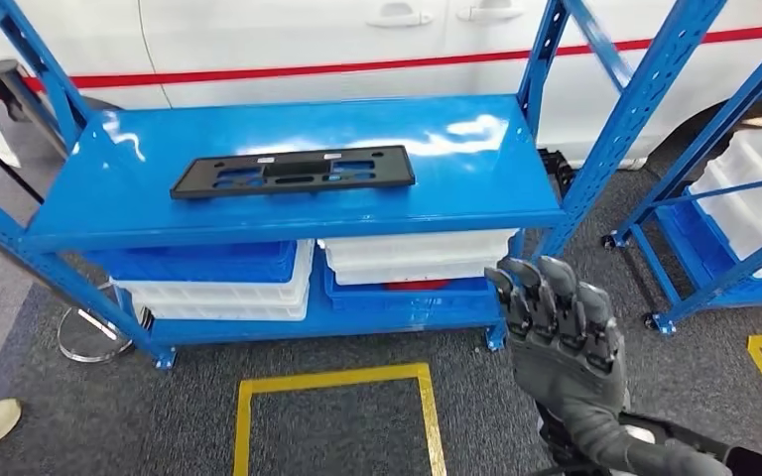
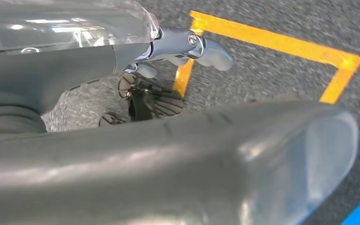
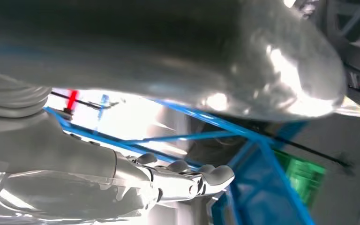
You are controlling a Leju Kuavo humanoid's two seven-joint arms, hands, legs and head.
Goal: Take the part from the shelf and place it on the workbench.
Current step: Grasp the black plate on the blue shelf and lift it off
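no text, label, brand or number that can be read in any view, black part [image 1: 293, 172] on the blue shelf [image 1: 298, 213] without readable marking, white and blue bins [image 1: 417, 260] beyond the right hand [image 1: 561, 342] carry no legible label

Black part [image 1: 293, 171], blue shelf [image 1: 298, 213], yellow floor tape [image 1: 335, 378].

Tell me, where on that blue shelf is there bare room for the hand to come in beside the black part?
On the top shelf, bare blue surface lies right of the black part, out to the right post, and a narrower strip runs behind it. The left end is bare too. Below it is crowded: stacked bins fill the lower level. The right hand is raised near the right front corner.
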